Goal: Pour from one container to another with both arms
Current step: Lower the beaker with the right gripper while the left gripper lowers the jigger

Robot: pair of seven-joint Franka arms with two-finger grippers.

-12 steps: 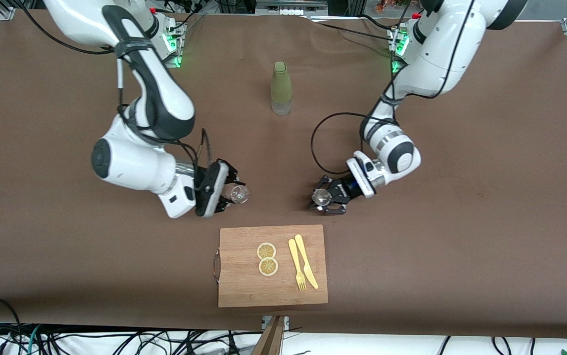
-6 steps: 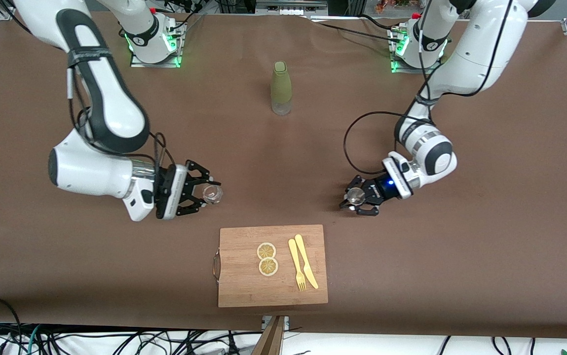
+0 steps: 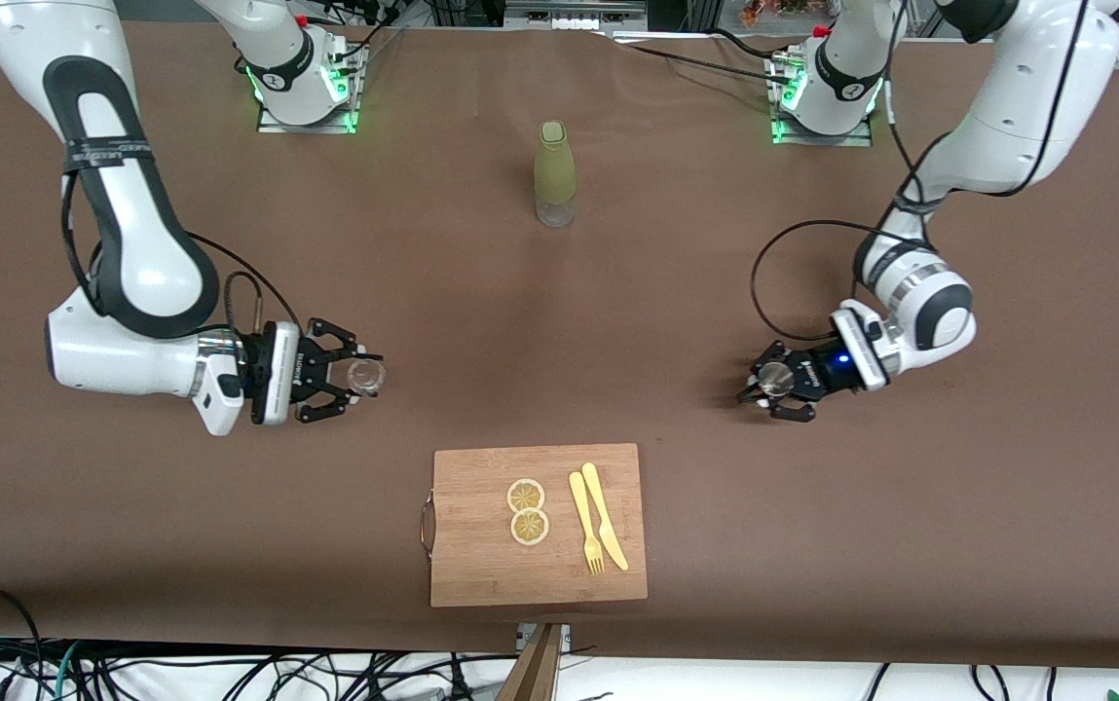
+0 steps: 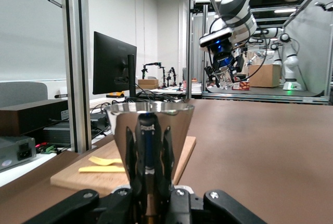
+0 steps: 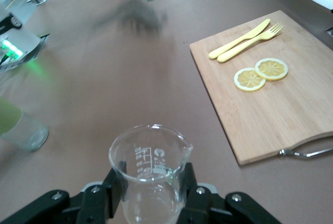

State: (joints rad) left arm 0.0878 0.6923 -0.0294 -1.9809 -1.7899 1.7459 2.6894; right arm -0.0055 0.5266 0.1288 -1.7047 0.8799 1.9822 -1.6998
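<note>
On my feed the right gripper (image 3: 350, 380) is clamped on a clear glass beaker with printed measuring marks (image 3: 365, 378), held upright over the brown table cover (image 3: 559, 321) toward the right arm's end of the table. Through the right wrist camera I see the beaker (image 5: 150, 169) seated between the black fingers (image 5: 112, 193), its spout rim up.

The left gripper (image 3: 775, 383) grips a shiny metal cone-shaped cup (image 3: 773, 380) over the cover toward the left arm's end. In the left wrist camera the cup (image 4: 151, 141) stands upright with its wide mouth on top, pinched at its narrow lower part.

Between the two grippers, nearer the front camera, I see a bamboo cutting board with a metal handle (image 3: 481, 565). On it lie two lemon slices (image 3: 527, 511) and, beside them, a yellow plastic fork and knife (image 3: 598, 531). Farther from the front camera stands an olive-green sleeved bottle with a clear base (image 3: 554, 175), upright and well apart from both grippers.
</note>
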